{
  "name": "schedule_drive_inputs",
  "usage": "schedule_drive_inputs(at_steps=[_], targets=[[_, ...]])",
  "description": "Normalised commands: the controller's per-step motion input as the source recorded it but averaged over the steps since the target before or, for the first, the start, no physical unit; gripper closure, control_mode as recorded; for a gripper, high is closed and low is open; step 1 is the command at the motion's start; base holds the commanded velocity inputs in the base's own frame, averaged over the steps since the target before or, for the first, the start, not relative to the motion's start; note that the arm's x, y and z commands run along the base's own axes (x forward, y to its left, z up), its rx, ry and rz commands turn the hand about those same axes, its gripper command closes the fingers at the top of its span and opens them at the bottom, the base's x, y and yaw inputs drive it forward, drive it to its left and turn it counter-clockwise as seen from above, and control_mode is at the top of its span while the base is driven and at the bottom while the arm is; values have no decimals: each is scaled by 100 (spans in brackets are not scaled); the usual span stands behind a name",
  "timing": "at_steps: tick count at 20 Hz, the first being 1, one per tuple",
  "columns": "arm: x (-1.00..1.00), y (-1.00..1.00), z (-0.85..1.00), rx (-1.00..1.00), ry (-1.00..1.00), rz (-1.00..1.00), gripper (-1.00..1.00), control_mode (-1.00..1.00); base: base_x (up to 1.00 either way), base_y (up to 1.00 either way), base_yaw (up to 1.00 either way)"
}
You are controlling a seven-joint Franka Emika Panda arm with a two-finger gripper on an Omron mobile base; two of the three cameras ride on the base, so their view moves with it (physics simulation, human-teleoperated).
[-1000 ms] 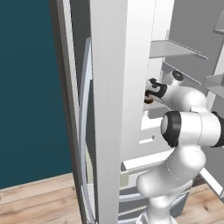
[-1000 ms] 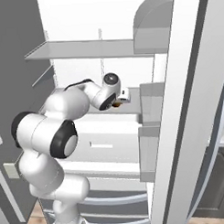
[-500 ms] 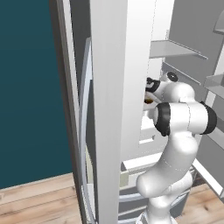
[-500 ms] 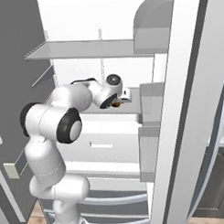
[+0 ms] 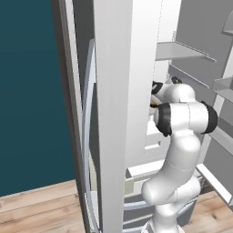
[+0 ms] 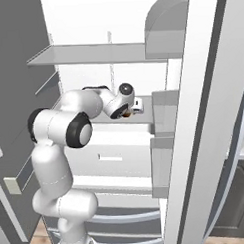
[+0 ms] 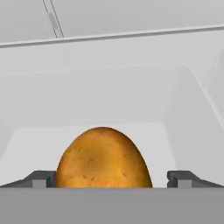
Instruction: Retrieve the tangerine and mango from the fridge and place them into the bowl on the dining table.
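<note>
Left base view: the fridge point(image 5: 118, 91) stands open, its silver-grey door edge filling the middle of the picture. A dark teal wall point(image 5: 32, 91) lies to the left, and a pale wooden floor point(image 5: 36, 211) runs along the bottom. The white arm point(image 5: 182, 150) rises from the lower right and bends into the fridge, its hand passing behind the door edge at mid height. Grey shelves point(image 5: 182, 50) jut out above it.

Right base view: the arm point(image 6: 60, 146) rises from the lower left and reaches right into the white interior. The gripper point(image 6: 135, 106) hangs over a white shelf point(image 6: 139, 118), beneath a wider grey shelf point(image 6: 101, 54). A small brown-orange shape shows just under the hand. A white drawer point(image 6: 113, 156) sits below, and the open right door point(image 6: 199, 131) stands in front at the right. Dark cabinets point(image 6: 236, 199) show past the door.

Hand view: the mango point(image 7: 103, 158), golden orange with fine speckles, lies on the white floor of a bin point(image 7: 183, 100) with pale walls around it. The fingertips point(image 7: 40, 178) stand far apart, one on each side of the mango with a gap on the right; nothing is clamped. Whether the left tip touches the fruit I cannot tell.
</note>
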Motion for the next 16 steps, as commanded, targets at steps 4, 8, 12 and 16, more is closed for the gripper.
schedule_drive_inputs(at_steps=[4,8,12,16], targets=[[17,0,-21,0,1,0,-100,-100,0,0,0],[26,0,-19,0,1,0,-100,-100,0,0,0],[14,0,-30,0,4,0,-100,-100,0,0,0],[-2,1,-51,0,9,-1,-100,-100,0,0,0]])
